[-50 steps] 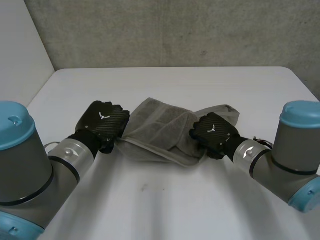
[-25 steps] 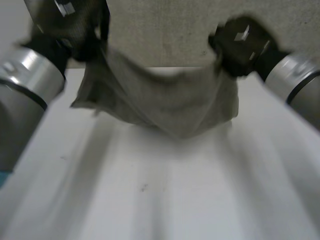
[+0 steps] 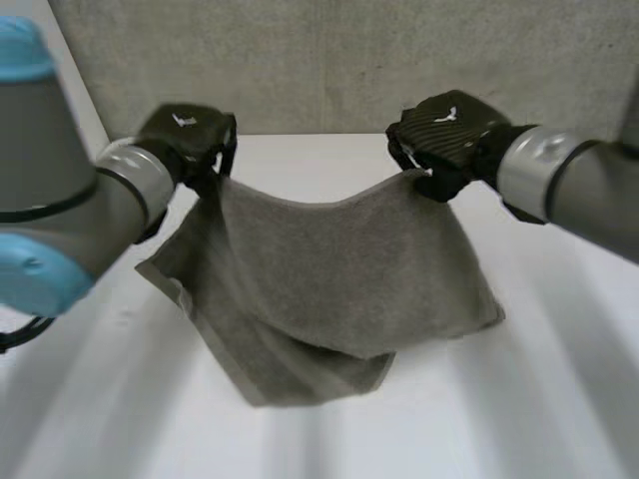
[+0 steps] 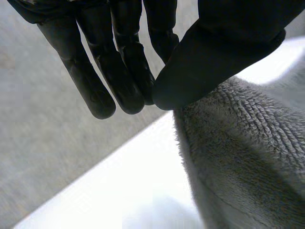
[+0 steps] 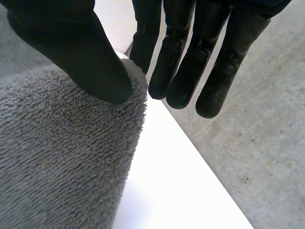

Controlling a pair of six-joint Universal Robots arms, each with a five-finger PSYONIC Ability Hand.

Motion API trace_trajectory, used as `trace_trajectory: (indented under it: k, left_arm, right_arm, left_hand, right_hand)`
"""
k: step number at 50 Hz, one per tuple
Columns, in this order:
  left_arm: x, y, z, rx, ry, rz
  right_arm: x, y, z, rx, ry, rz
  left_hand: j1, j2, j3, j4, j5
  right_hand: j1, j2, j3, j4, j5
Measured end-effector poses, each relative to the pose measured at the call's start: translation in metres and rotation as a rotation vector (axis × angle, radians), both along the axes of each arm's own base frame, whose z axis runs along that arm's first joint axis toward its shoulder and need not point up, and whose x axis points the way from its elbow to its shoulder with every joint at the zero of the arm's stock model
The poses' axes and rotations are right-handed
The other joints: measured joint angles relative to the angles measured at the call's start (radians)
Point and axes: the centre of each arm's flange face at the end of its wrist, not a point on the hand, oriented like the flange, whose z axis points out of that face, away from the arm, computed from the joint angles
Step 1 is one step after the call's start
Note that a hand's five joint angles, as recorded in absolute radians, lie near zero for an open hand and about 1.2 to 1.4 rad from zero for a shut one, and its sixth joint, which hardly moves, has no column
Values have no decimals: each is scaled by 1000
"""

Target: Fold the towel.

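A grey towel (image 3: 329,269) hangs between my two hands above the white table (image 3: 519,419), sagging in the middle, with its lower part hanging free above the table. My left hand (image 3: 185,140) pinches the towel's upper left corner (image 4: 228,129) between thumb and fingers. At the upper right corner (image 5: 71,157), my right hand (image 3: 444,135) holds the cloth the same way, thumb pressed against the fingers. Both hands are raised well off the table, near its far edge.
A grey concrete wall (image 3: 329,60) rises behind the table's far edge. Bare white tabletop lies in front of the towel and to both sides.
Both hands have lifted from the table with the towel's corners. The crumpled towel now hangs spread between them.
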Motion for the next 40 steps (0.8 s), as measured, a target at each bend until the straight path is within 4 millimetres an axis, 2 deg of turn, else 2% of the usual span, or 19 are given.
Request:
trace_trajectory:
  k: [2, 5, 7, 9, 11, 12, 13, 16, 19, 21, 23, 25, 29, 32, 33, 35, 36, 37, 40]
  left_arm:
    - [-5, -12, -7, -12, -20, -2]
    - [-12, -27, 0, -79, -17, -1]
    - [-17, -42, 29, -213, 30, 9]
    - [-19, -45, 47, -283, 62, 17]
    - [-18, -47, 82, -406, 131, 36]
    - [-14, -44, 116, -519, 206, 59]
    - [-14, -44, 116, -519, 206, 59]
    - [-3, -31, 166, -681, 340, 102]
    - [4, -22, 176, -720, 397, 124]
    - [5, -21, 167, -698, 395, 128]
    - [4, -22, 136, -619, 357, 124]
    - [4, -22, 116, -568, 328, 118]
    - [3, -18, 34, -355, 204, 87]
    - [4, -11, -16, -225, 123, 73]
    - [4, -11, -16, -225, 123, 73]
    - [7, -4, -46, -148, 67, 66]
    - [7, -4, -46, -148, 67, 66]
    - [11, 5, -72, -81, 4, 59]
    - [15, 15, -89, -40, -49, 50]
  right_arm:
    - [6, -8, -4, -30, -8, -12]
    - [17, -27, 2, -154, -57, -59]
    - [24, -44, 25, -334, -150, -122]
    - [25, -49, 40, -421, -201, -148]
    - [24, -53, 70, -578, -300, -188]
    - [21, -52, 94, -690, -375, -211]
    - [21, -52, 94, -690, -375, -211]
    - [14, -43, 126, -833, -470, -232]
    - [12, -37, 125, -828, -458, -214]
    - [13, -36, 114, -782, -421, -191]
    - [16, -34, 87, -669, -341, -148]
    - [18, -33, 69, -598, -295, -124]
    - [23, -28, 0, -346, -137, -60]
    - [22, -22, -45, -200, -38, -37]
    - [22, -22, -45, -200, -38, -37]
    - [20, -15, -75, -103, 35, -26]
    - [20, -15, -75, -103, 35, -26]
    - [15, -6, -103, -10, 109, -15]
    - [10, 4, -122, 77, 176, -6]
  left_hand:
    - [0, 0, 0, 0, 0]
    - [0, 0, 0, 0, 0]
    - [0, 0, 0, 0, 0]
    - [0, 0, 0, 0, 0]
    - [0, 0, 0, 0, 0]
    - [0, 0, 0, 0, 0]
    - [0, 0, 0, 0, 0]
    - [0, 0, 0, 0, 0]
    - [0, 0, 0, 0, 0]
    - [0, 0, 0, 0, 1]
    - [0, 0, 0, 0, 1]
    - [0, 0, 0, 0, 1]
    - [0, 0, 0, 0, 1]
    - [0, 0, 0, 0, 1]
    - [0, 0, 0, 0, 1]
    - [0, 0, 0, 0, 1]
    - [0, 0, 0, 0, 1]
    - [0, 0, 0, 0, 1]
    - [0, 0, 0, 0, 1]
  right_hand:
    - [0, 0, 0, 0, 0]
    - [0, 0, 0, 0, 1]
    - [0, 0, 3, 1, 1]
    - [0, 0, 4, 2, 1]
    - [0, 0, 5, 3, 1]
    - [0, 0, 5, 4, 1]
    - [0, 0, 5, 4, 1]
    - [0, 0, 5, 4, 2]
    - [0, 0, 5, 4, 4]
    - [0, 0, 5, 4, 4]
    - [0, 7, 5, 4, 4]
    - [0, 7, 5, 4, 4]
    - [0, 7, 5, 4, 5]
    - [0, 7, 5, 4, 5]
    - [0, 7, 5, 4, 5]
    - [0, 7, 5, 4, 5]
    - [0, 7, 5, 4, 5]
    - [0, 7, 5, 4, 5]
    - [0, 7, 5, 4, 5]
